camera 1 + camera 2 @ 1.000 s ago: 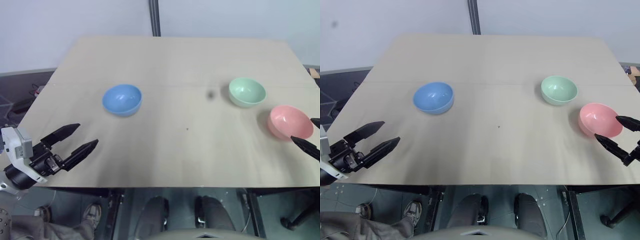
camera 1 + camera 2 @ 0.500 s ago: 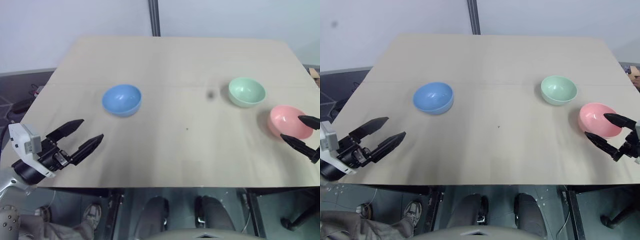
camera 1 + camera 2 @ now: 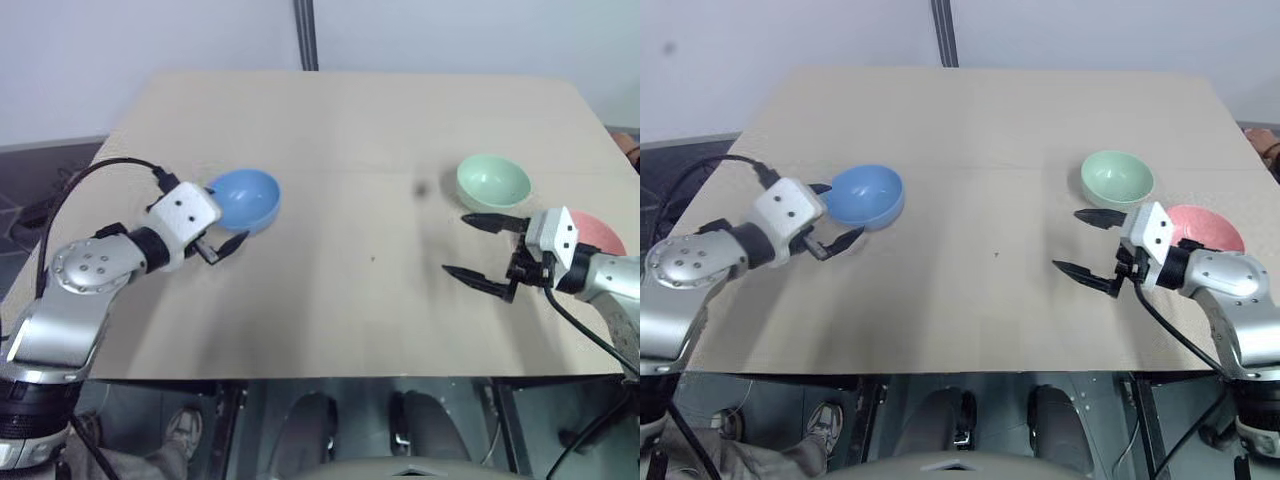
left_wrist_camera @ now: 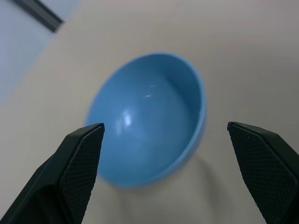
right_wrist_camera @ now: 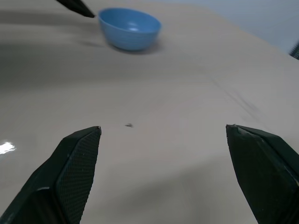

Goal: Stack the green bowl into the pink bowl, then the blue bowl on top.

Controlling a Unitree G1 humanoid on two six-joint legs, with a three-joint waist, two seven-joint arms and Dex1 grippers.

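The blue bowl (image 3: 243,198) stands upright on the left half of the wooden table (image 3: 350,130). My left gripper (image 3: 835,213) is open at the bowl's near-left side. In the left wrist view the blue bowl (image 4: 149,130) lies just ahead, between the spread fingers. The green bowl (image 3: 493,183) sits at the right. The pink bowl (image 3: 1210,225) is nearer and further right, partly hidden behind my right wrist. My right gripper (image 3: 455,243) is open and empty, pointing left, just in front of the green bowl.
A dark speck (image 3: 374,259) marks the table's middle. A dark post (image 3: 305,35) rises behind the far edge. The table's near edge runs just below both arms. The right wrist view shows the blue bowl (image 5: 130,28) far across the bare tabletop.
Both arms swung inward over the table. The left gripper moved forward up to the blue bowl and rolled. The right gripper moved left, from beside the pink bowl to in front of the green bowl.
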